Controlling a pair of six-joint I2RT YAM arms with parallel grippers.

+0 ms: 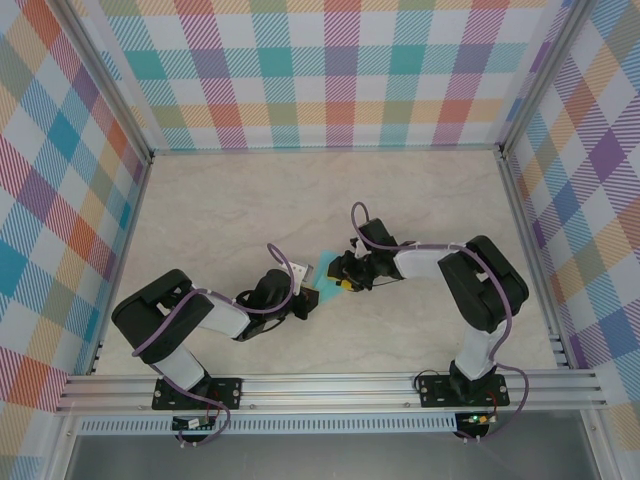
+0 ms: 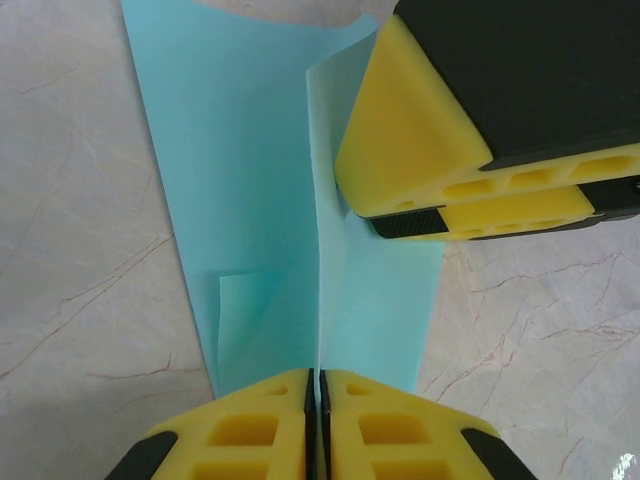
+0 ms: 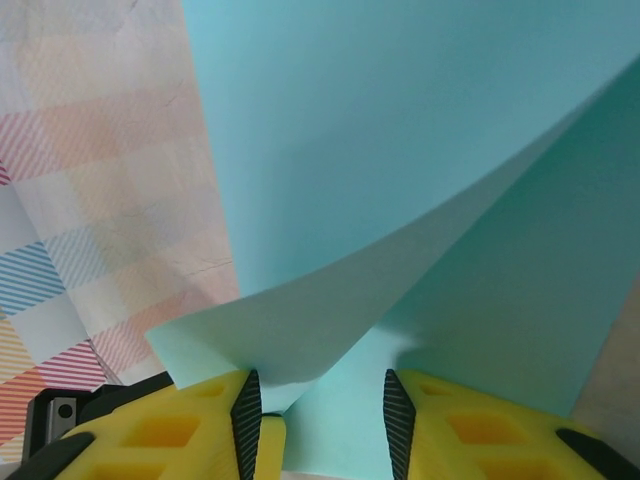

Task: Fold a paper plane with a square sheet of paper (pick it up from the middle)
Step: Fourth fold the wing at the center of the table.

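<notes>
Near the middle of the table (image 1: 250, 190), the blue-green paper (image 2: 250, 180) was found between the two arms, which were brought close together over it. The left gripper (image 2: 318, 385) was shut tight on the near edge of the paper, right on the long fold line. It was most likely pinched there so that the crease would stay sharp and the sheet would not slide. The right gripper (image 3: 322, 415) was placed on the other side of the fold. Its jaws were set partly apart, with paper lying between them but not squeezed, as far as could be seen. One loose flap was curled up over one of its fingers (image 3: 200, 435). That flap was probably being lifted so that it could be turned over for the next fold. Whether the paper was touching the table could not be told. No finished plane shape was seen yet, so more folds were judged to be needed.
</notes>
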